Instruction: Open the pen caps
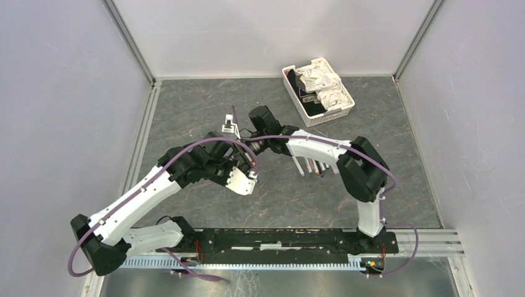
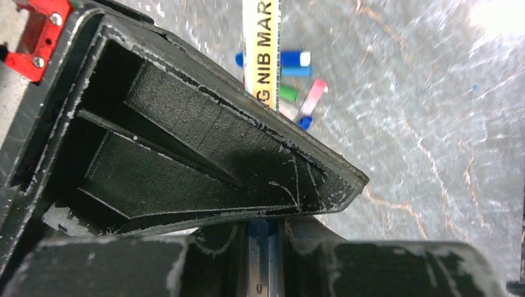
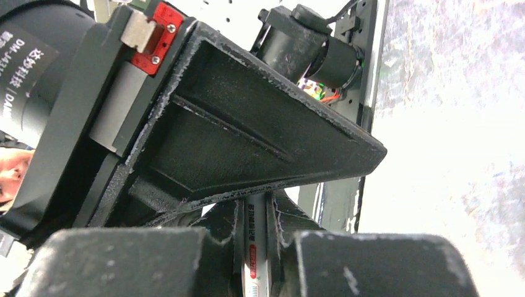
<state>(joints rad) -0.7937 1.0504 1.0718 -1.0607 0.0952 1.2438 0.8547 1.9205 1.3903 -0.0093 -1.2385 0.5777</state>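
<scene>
As left claw (image 2: 266, 228) and right claw (image 3: 254, 213) clench pen (image 3: 255, 250), loose pens (image 1: 312, 166) near; table (image 1: 186, 117) edges far.

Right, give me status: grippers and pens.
Left gripper shut on pen. Right gripper shut on pen. Other pens lie on table. No obstruction seen.

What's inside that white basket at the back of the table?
Crumpled white cloth fills most of the basket, with something dark beside it. Anything beneath the cloth is covered.
</scene>
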